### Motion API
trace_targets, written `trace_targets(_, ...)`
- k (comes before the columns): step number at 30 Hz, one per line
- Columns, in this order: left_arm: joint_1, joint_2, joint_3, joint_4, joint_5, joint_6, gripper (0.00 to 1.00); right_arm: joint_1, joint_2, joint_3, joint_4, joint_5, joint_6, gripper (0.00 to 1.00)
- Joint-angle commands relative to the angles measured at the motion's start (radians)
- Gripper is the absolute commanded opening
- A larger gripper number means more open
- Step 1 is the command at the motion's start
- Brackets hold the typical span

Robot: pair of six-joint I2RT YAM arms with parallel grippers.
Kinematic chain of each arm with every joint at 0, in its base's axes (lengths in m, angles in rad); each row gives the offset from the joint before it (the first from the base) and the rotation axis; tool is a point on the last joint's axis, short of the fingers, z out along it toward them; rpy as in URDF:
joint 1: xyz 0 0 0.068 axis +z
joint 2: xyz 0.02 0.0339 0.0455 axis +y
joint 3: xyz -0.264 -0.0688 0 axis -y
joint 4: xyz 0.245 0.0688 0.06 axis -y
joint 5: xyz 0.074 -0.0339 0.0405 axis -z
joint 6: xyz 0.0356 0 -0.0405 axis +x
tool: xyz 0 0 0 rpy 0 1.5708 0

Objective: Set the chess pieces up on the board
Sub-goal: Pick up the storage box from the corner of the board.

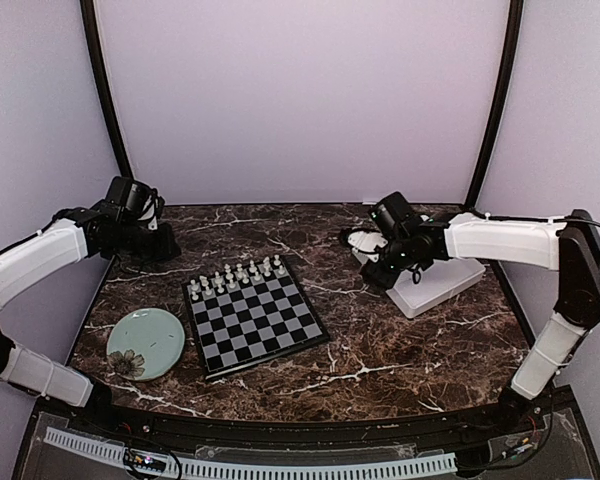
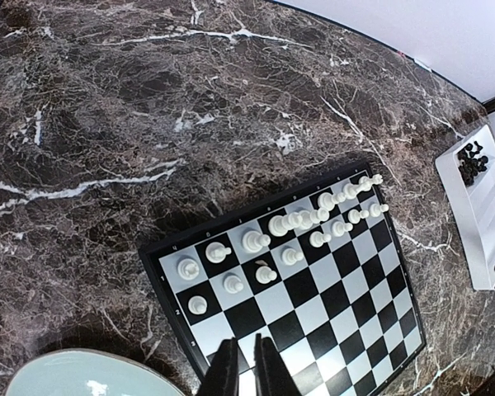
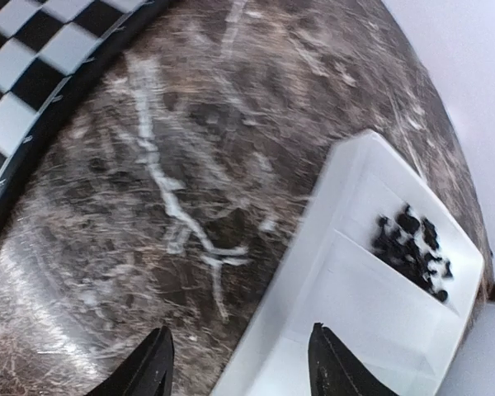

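The right tool (image 3: 239,371) is held with its fingers apart and nothing between them, just over the near rim of the tray (image 3: 346,272). It is judged to be spread so that a black piece can be taken next. The black pieces (image 3: 412,243) lie heaped in the far compartment of the tray, touching one another. A single one will therefore be hard to pick out without its neighbours being disturbed.

The left tool (image 2: 246,371) is seen with its fingers nearly together, only a slit between them, and nothing is gripped. In the top view it is kept at the far left of the desk (image 1: 380,350), apart from the board (image 1: 270,330). It is judged to be parked there so that the board is left free.

The white pieces (image 1: 235,275) are stood upright on the two far rows of the board. The two near rows carry nothing, and the black set is judged to belong there.

Only bare desk lies between tray and board, so nothing blocks that path. The near rows can be reached without the white ranks being crossed. The plate (image 1: 145,343) lies just beside the board's left edge, well apart from the right tool.
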Motion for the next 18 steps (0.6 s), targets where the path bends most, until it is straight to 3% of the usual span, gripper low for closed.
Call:
trace_targets(1, -0.001, -0.022, -0.02, 0.029, 0.033, -0.003, 0.1, -0.112, 0.001, 0.021, -0.032, 0.025, 0.085, 0.62)
trace_targets(5, -0.001, -0.031, -0.024, 0.031, 0.041, -0.009, 0.1, -0.182, 0.05, 0.052, -0.094, -0.066, 0.132, 0.65)
trace_targets(18, -0.002, -0.08, -0.086, 0.042, 0.06, -0.038, 0.1, -0.249, 0.225, 0.178, -0.114, -0.234, 0.157, 0.56)
